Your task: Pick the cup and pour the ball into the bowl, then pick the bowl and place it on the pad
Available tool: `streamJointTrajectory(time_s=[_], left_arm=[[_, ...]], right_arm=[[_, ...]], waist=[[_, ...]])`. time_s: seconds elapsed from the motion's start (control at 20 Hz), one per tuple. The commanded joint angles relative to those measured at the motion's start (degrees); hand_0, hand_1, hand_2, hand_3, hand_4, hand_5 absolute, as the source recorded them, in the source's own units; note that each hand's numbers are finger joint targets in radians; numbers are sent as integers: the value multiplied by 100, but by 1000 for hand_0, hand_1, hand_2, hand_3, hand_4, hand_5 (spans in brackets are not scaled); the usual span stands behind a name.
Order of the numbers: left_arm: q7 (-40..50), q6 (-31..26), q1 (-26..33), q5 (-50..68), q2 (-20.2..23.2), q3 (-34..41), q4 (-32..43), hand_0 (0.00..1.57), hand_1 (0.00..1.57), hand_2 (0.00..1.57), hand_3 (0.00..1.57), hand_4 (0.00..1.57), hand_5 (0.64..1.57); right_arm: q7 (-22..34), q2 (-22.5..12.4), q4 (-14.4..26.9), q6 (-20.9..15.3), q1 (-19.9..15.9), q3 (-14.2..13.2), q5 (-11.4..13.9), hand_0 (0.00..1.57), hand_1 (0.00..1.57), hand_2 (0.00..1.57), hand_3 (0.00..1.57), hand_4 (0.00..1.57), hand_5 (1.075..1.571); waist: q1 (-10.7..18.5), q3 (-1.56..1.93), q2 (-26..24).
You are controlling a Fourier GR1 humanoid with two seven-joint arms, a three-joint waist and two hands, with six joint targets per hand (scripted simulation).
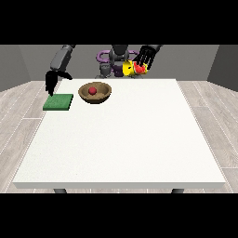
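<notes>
Counter point(121, 139): large, white, carrying the pad and the bowl near its far left part. Pad point(58, 102): green, flat, at the far left edge of the counter. Bowl point(95, 92): brown, upright, just beside the pad on its right, apart from it. Hand at the view's right point(146, 56): raised above the far edge, fingers curled round the cup. Hand at the view's left point(51, 80): above the pad's far side, fingers hanging straight, holding nothing. Cup point(134, 69): yellow with red, tipped on its side in that grasp. Ball point(92, 90): red, lying inside the bowl.
</notes>
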Motion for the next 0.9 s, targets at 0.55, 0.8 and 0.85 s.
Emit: streamJointTrajectory(time_s=[0.55, 0.8, 0.85], left_arm=[[-2684, -339, 1082, 4227, -397, 2226, 234, 0, 0, 0, 0, 0, 1531], [-3191, -269, 1157, 4366, -262, 2530, 1060, 0, 0, 0, 0, 0, 1523], [-2689, -520, 1053, 4357, -300, 2329, 735, 0, 0, 0, 0, 0, 1527]], right_arm=[[346, 697, -762, -43, -92, 449, 0, 0, 0, 0, 0, 331, 1559], [776, 1136, -1175, -377, -78, 894, 211, 0, 0, 0, 0, 20, 1540], [466, 1005, -838, -306, 64, 778, 229, 0, 0, 0, 0, 0, 1545]], waist=[[-529, 11, 855], [-1042, 22, 533], [-843, 26, 391]])
